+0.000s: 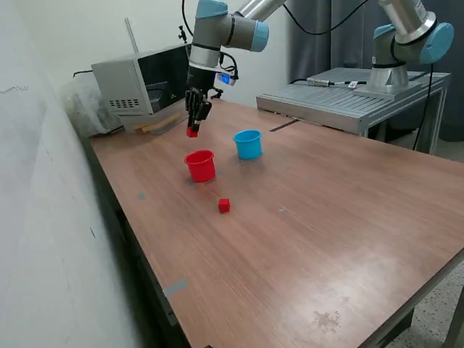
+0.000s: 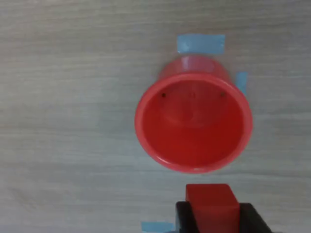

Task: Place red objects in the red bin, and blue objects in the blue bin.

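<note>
Wood-grain table (image 1: pixel 326 217), blue tape marks beside red cup (image 2: pixel 193 121). Gripper (image 1: pixel 193 125) clamped on 1 red cube (image 2: pixel 211 201), held above the table near the cup, not yet over its mouth. Second red cube (image 1: pixel 224 206) lies on the table; blue cup (image 1: pixel 248 143) stands near. Cube judged light, rigid, smooth; grip opposite flat faces. No long axis; cup mouth faces up.

The brown worktop (image 1: pixel 304 217) looks like wood laminate with fine grain, smooth and slightly shiny. The round red plastic cup (image 2: pixel 193 121) has a smooth, semi-glossy wall (its inside reflects soft light). The small red cube (image 2: pixel 210 203) looks matt and solid, held between black matt fingers (image 2: pixel 255 219). The round light blue plastic cup (image 1: pixel 248 144) seems equally smooth.
</note>
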